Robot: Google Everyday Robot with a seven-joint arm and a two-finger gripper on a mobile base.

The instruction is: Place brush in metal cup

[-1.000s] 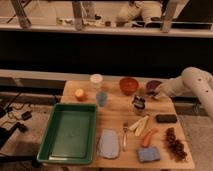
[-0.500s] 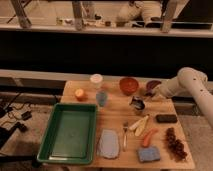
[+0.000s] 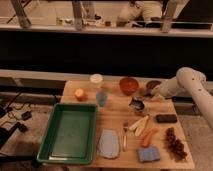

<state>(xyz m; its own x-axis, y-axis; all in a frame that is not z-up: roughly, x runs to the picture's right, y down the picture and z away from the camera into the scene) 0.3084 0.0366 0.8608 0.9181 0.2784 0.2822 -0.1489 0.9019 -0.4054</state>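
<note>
**Brush delivery at the metal cup: risks and container check**

Gripper (image 3: 148, 96) sits just right of the metal cup (image 3: 136, 105), reaching in from the table's (image 3: 116, 120) right side. Whether it is spread or closed cannot be told. The brush cannot be made out; it is judged to be at the gripper, if held.

Risks:
- The cup is small and light. A sideways nudge from the gripper could tip or slide it.
- Letting go off-centre could drop the brush on the rim and onto the table.
- The red bowl (image 3: 129, 85) and dark bowl (image 3: 152, 86) stand near; the arm could brush them.

Containers:
- Metal cup: dark inside, contents unclear.
- Green tray (image 3: 52, 149): nothing seen inside.
- White cup (image 3: 96, 80) and tumbler (image 3: 102, 97): contents not visible.
</note>
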